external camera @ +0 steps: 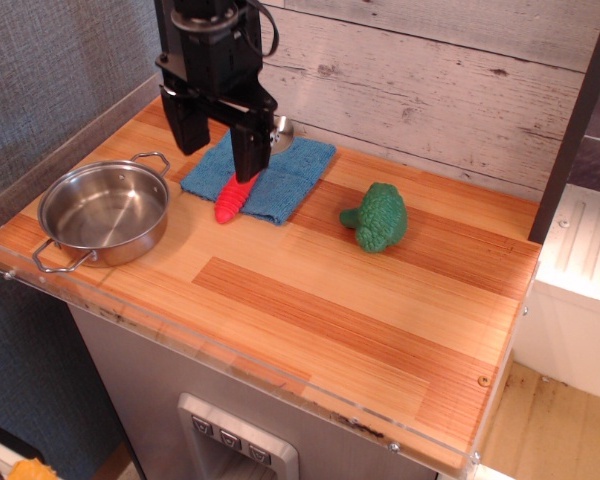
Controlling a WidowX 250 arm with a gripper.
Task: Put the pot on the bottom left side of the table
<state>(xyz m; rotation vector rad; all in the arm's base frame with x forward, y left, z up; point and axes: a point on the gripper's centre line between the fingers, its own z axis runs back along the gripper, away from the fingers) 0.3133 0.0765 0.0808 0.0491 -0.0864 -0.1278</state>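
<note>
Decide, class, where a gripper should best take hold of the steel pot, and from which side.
Probably the pot's thin rim, from above, one finger inside the wall and one outside: it sits upright, open and empty. The gripper hangs open over the blue cloth, so the right-hand rim is nearest.

The pot (105, 213) is shiny silver steel. The table (310, 300) shows light and orange-brown planks. The cloth (285, 175) is blue, the spoon (238, 196) handle red, the toy (378, 217) green. The gripper (220, 145) is black. The far wall (430, 80) is whitewashed grey boards.
</note>
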